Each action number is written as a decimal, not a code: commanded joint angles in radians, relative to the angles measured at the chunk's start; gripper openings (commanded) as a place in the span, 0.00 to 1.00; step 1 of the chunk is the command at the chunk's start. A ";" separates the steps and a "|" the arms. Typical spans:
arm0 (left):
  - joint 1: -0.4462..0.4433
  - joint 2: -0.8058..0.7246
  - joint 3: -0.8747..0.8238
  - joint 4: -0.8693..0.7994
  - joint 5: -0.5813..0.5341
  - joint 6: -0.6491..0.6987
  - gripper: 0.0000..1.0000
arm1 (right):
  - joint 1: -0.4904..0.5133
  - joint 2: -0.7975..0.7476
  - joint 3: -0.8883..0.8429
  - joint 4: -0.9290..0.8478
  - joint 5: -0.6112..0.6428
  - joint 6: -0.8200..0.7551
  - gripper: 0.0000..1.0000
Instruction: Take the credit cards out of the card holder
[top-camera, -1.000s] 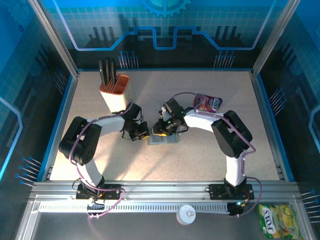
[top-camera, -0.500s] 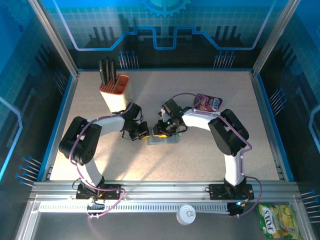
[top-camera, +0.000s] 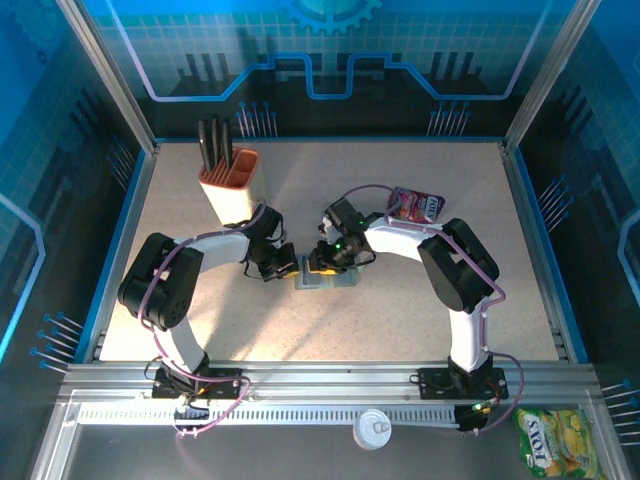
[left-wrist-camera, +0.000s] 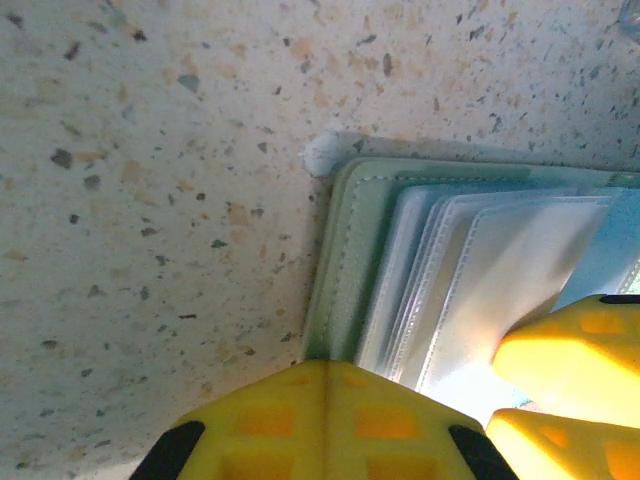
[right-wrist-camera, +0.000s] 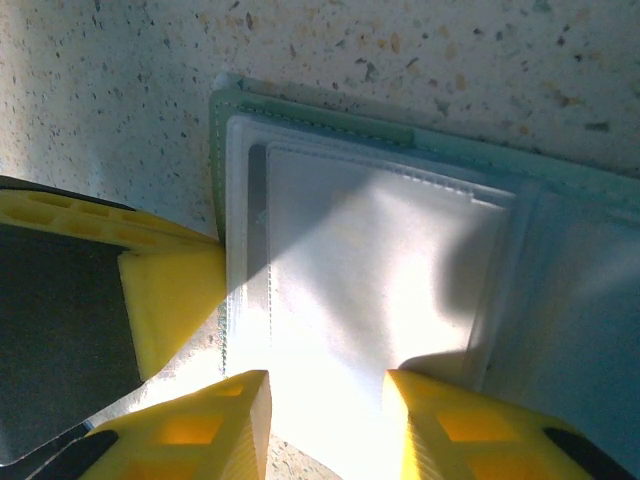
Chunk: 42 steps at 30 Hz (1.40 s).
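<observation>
A: Near edge first?
B: White lid on the front rail. Yellow-green bag in the near right corner, off the table.

A: Holder?
B: Holder lies flat and open at mid-table, between the two grippers. Green edge, stitched, with clear sleeves stacked on top. They glare white, so I can't tell what's in them.

A: Left gripper?
B: Left gripper has its yellow fingers pressed together with no gap, nothing between them. The tip sits right at the holder's green left edge. It looks like touching, but I can't be sure it presses down.

A: Right gripper?
B: Right gripper has its fingers apart and comes down on the top sleeve near its edge. Bright plastic shows in the gap. No clamp that I can see.

A: How close are the two?
B: Just beside each other. Each wrist view catches the other's yellow fingers at the frame edge. Both arms bend inward toward the holder.

A: Farther back?
B: Pink pouch beyond the right arm, apart from the holder. Orange-and-cream cup at far left, with black pens standing in it.
</observation>
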<state>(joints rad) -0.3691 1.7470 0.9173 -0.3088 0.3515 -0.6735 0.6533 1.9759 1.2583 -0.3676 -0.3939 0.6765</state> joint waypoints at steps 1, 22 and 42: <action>0.009 0.012 -0.007 -0.026 -0.029 0.025 0.00 | -0.007 -0.026 -0.014 -0.031 0.012 -0.011 0.36; 0.019 -0.016 0.022 -0.037 0.009 0.003 0.00 | -0.046 -0.064 -0.157 0.210 -0.105 0.095 0.36; 0.023 -0.058 0.044 0.067 0.187 -0.113 0.18 | -0.085 -0.078 -0.257 0.370 -0.173 0.165 0.36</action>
<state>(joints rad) -0.3515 1.6890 0.9619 -0.2890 0.4656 -0.7452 0.5831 1.9167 1.0237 -0.0231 -0.5499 0.8211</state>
